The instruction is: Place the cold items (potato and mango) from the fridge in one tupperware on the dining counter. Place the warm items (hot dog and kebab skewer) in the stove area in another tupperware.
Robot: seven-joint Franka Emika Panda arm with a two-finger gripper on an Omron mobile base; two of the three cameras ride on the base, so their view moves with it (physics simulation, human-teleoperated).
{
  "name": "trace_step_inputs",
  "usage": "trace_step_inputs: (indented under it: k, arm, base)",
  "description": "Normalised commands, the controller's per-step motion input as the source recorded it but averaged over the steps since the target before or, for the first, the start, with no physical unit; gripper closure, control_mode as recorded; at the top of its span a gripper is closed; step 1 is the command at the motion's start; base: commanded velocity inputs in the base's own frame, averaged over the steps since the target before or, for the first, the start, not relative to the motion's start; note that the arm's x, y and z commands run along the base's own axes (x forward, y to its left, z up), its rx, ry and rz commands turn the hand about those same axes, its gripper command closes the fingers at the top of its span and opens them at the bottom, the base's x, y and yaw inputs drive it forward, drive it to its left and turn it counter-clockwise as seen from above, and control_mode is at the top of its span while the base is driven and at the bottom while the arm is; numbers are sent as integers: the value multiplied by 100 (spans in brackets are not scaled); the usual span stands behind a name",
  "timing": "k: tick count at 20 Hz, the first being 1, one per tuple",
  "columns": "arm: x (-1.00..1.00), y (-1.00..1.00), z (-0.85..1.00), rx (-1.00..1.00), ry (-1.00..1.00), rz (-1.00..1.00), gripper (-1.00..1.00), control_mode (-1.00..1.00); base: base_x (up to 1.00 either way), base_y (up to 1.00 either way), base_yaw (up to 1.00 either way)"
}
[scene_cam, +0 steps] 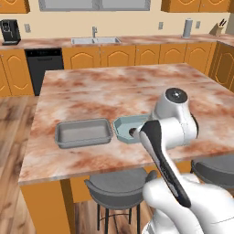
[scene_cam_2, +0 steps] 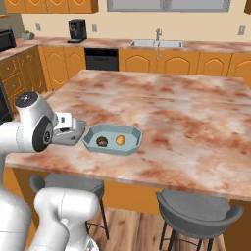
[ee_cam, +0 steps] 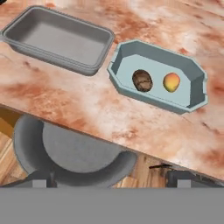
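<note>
A pale blue eight-sided tupperware [ee_cam: 153,54] [scene_cam_2: 132,143] [scene_cam: 122,127] sits near the front edge of the dining counter [scene_cam: 114,91]. Inside it, side by side, lie a brown potato [ee_cam: 141,80] [scene_cam_2: 102,142] and an orange-yellow mango [ee_cam: 171,82] [scene_cam_2: 120,141]. To its left stands an empty grey rectangular tupperware [ee_cam: 61,39] [scene_cam: 83,132]. My gripper [ee_cam: 111,181] [scene_cam_2: 77,131] hangs over the counter's front edge, short of both containers, open with nothing between its fingers. The hot dog and kebab skewer are out of view.
Grey bar stools [scene_cam: 116,187] [scene_cam_2: 196,211] [ee_cam: 70,153] stand below the counter's front edge. Along the back wall run orange cabinets with a sink [scene_cam: 96,40], a black dishwasher [scene_cam: 44,68] and a coffee machine [scene_cam: 10,31].
</note>
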Motion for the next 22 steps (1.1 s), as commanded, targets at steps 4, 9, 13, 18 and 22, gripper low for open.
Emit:
trace_step_inputs:
  k: [4,9,13,18,22]
  arm:
    - [-100,-22,10,3,-25,-18,-100,-100]
    - [-95,-23,20,3,-14,-12,-100,-100]
    - [-50,-18,10,2,0,-8,-100,-100]
    - [-3,-6,-5,0,0,-3,-100,-100]
    - [-10,0,-5,0,-1,0,-100,100]
  base:
    - [0,0,0]
    - [0,0,0]
    - [0,0,0]
    - [0,0,0]
    - [-19,25,1]
